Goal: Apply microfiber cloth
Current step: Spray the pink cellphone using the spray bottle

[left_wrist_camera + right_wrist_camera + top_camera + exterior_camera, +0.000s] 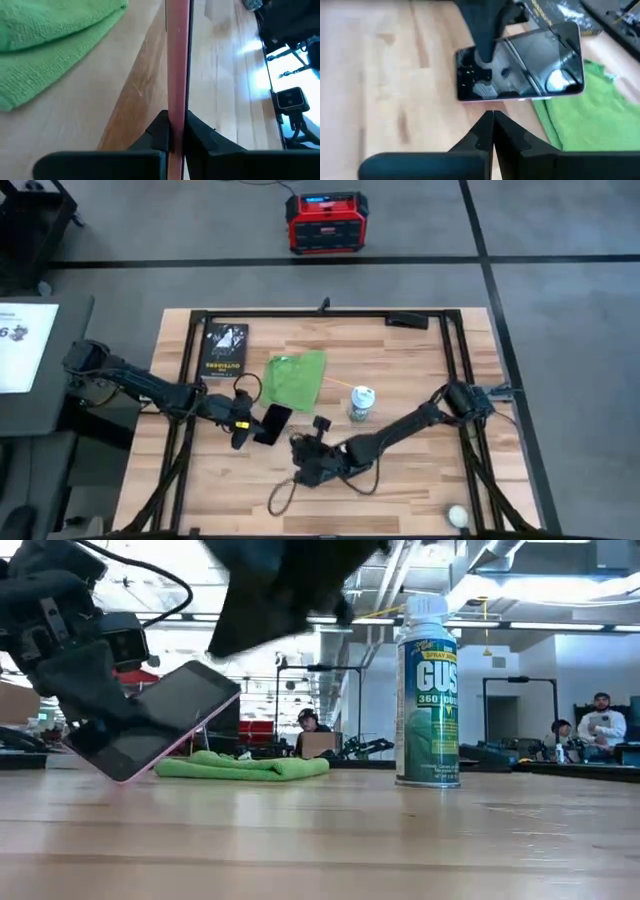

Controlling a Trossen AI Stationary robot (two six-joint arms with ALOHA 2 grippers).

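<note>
Robotics lab or workshop, open-plan, industrial. Wooden table [400,480] mounted in black metal frame, standing on grey floor marked with dark tape lines. Red-and-black portable power unit [325,223] on floor beyond far edge. Exposed ducts and strip lights on ceiling. More black rigs and stands behind table. Seated people in background: one at centre [308,722], two at far right [600,720]. Printed sheet on side desk [25,345] at left.

Tilted phone [160,720] in left hand [95,705], before green microfiber cloth [240,766], beside spray can [427,690].
</note>
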